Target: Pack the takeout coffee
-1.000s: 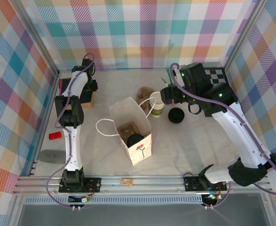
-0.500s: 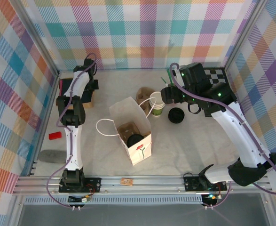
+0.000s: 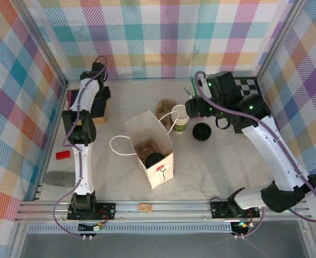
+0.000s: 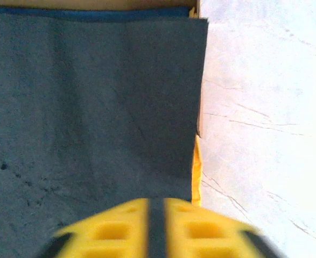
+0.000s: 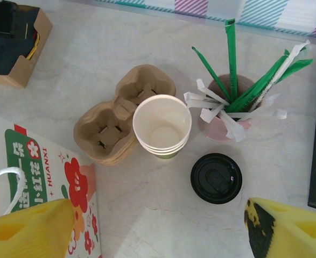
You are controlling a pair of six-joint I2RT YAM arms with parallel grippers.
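okay, the takeout coffee (image 3: 154, 159) sits down inside the white paper bag (image 3: 159, 173) at mid-desk. its black lid faces up, and a brown cardboard insert (image 3: 144, 145) sits just beside it in the same bag. the bag stands upright with its mouth open.

over on the right, the right gripper (image 5: 158, 215) hangs above the desk (image 3: 217, 166), yellow fingers (image 5: 31, 228) spread wide and nothing between them. under it is a stack of open white cups (image 5: 162, 126), right beside a pile of brown cup carriers (image 5: 112, 126) on its left. 1 loose black lid (image 5: 216, 178) lies flat near the stack, and a pinkish cup (image 5: 214, 131) stuffed with green and white wrapped straws stands just beside it.

far left now, the left gripper (image 4: 156, 207) hovers over dark grey cloth (image 4: 93, 107) in a cardboard box (image 5: 18, 80), well apart from the bag. its fingers are drawn almost together, only a thin dark slit between them, gripping nothing.
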